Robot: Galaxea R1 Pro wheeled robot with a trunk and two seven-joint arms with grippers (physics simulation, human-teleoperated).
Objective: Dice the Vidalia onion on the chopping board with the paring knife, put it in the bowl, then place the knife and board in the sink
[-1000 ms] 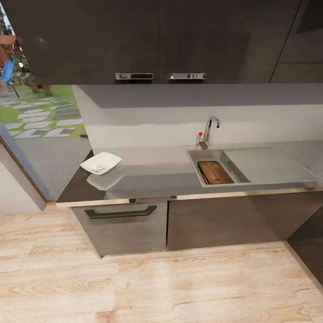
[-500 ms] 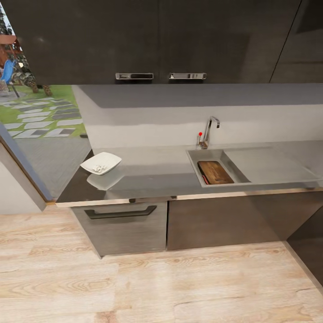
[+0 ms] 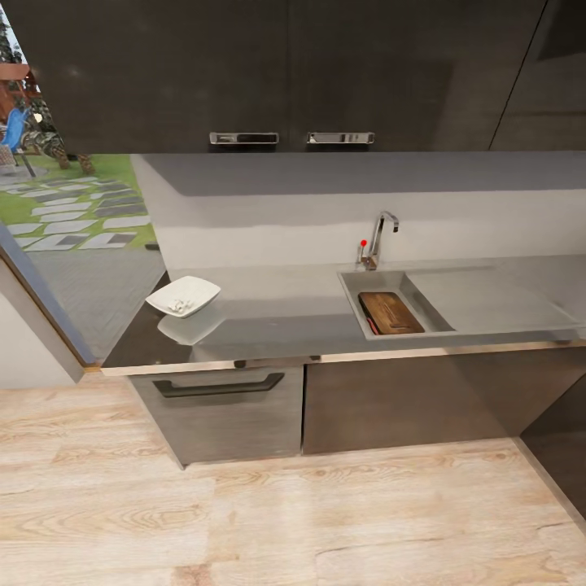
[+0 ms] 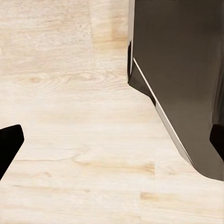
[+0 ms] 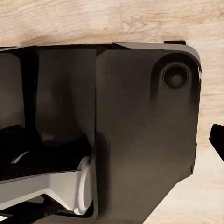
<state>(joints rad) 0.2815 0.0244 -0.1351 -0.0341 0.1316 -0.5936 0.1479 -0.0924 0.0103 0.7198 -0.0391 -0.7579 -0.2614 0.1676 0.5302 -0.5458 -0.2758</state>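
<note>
Wooden chopping board (image 3: 391, 312) and paring knife (image 3: 371, 325) lie in the sink (image 3: 352, 286) at three o'clock of the bowl (image 3: 184, 295); wrist views show floor (image 4: 70, 116), both grippers spread apart, so simply withdraw gently.

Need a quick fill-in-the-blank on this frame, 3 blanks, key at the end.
1. The chopping board lies inside the ____.
2. The white bowl sits on the countertop, near its ____ end in the head view.
3. The tap stands behind the sink, beside a small ____ knob.

Missing words: sink; left; red
</note>
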